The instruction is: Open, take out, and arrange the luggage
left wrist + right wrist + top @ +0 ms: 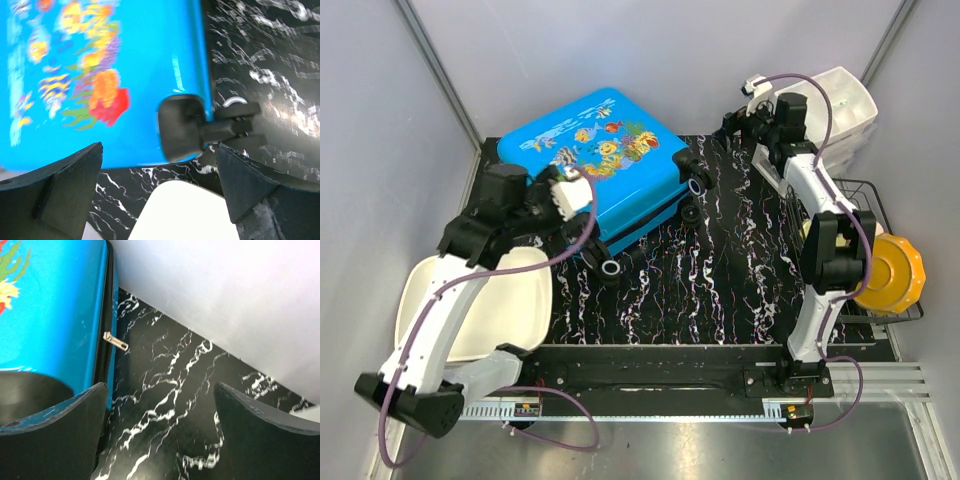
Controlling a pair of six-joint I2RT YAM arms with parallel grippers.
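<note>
Fish-print suitcase [595,150] lies closed, upper centre. Left gripper [159,150] wide by wheel housing [180,127]; right gripper [160,387] wide near zipper pull [115,341], likely for unzipping.

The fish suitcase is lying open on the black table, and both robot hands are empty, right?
No, the suitcase is shut, as the top view shows. It does lie on the black table, and the left gripper and right gripper are empty.
</note>
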